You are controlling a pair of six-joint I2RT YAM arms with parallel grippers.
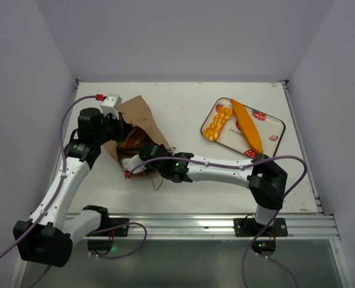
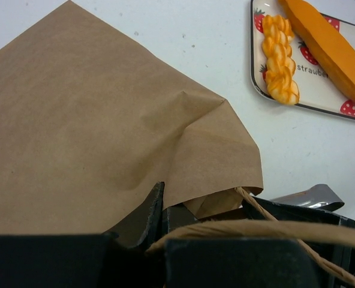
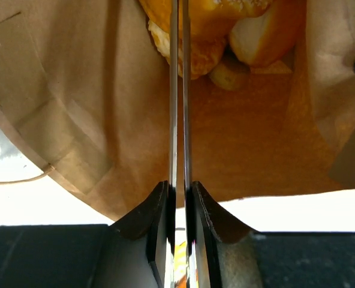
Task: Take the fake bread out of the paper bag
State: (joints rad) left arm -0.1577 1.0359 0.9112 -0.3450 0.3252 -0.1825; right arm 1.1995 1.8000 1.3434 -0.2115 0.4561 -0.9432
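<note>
The brown paper bag (image 1: 140, 115) lies on its side at the left, mouth toward the arms. My left gripper (image 1: 114, 129) is shut on the bag's upper edge (image 2: 75, 132), its fingertips (image 2: 156, 201) pinching the paper. My right gripper (image 1: 149, 153) is shut on metal tongs (image 3: 178, 90) that reach into the bag's mouth (image 3: 243, 144). The tong blades are nearly closed and point at glossy golden bread pieces (image 3: 207, 30) deep inside. A baguette (image 1: 247, 125) and a braided piece (image 1: 218, 122) lie on the strawberry-print tray (image 1: 279, 124).
The tray also shows in the left wrist view (image 2: 321, 103), with the braided piece (image 2: 280, 60) and baguette (image 2: 333, 51) on it. The bag's string handle (image 2: 273, 231) loops past the left fingers. The enclosure's walls stand on three sides.
</note>
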